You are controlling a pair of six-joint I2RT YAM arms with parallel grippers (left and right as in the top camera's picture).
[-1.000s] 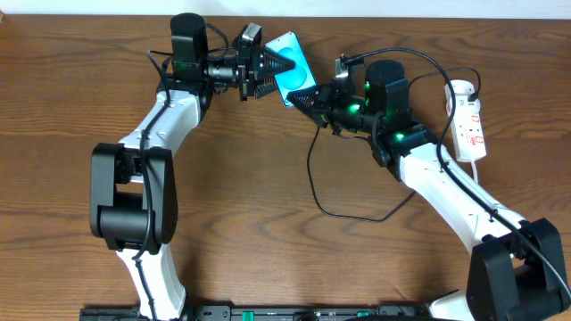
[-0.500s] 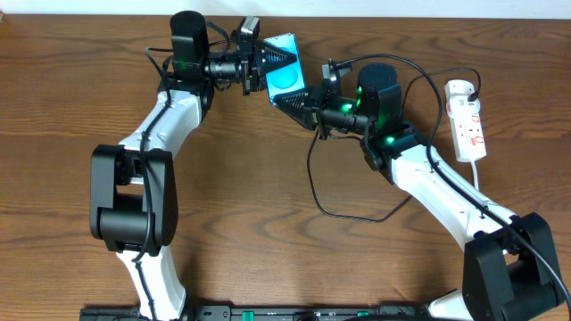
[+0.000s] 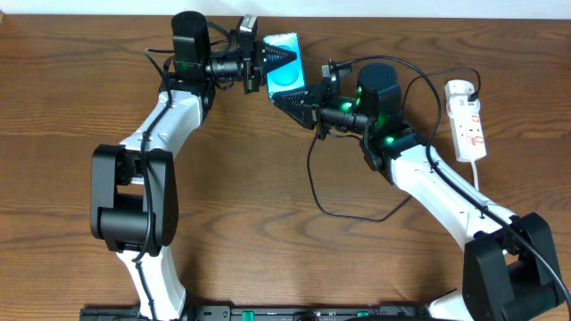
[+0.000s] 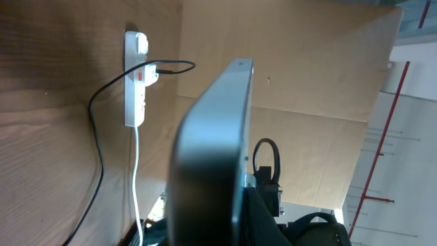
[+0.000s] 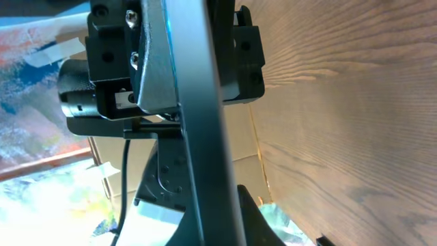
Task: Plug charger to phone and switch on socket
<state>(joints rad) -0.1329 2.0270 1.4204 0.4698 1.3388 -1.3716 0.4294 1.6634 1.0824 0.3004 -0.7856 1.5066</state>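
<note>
A brown wood-grain table (image 3: 268, 259) spans the view.

Soft, even light from above fills the overhead view. The arms cast faint shadows on the table (image 3: 268, 250), and the phone (image 3: 287, 69) screen glows bright cyan. In both wrist views the phone's near edge is blurred, while the wood grain and, in the left one, the far socket (image 4: 135, 82) are sharp.

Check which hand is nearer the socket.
Right. The right hand is at the lower edge of the phone, left of the socket; the left hand holds the phone from farther left.
</note>
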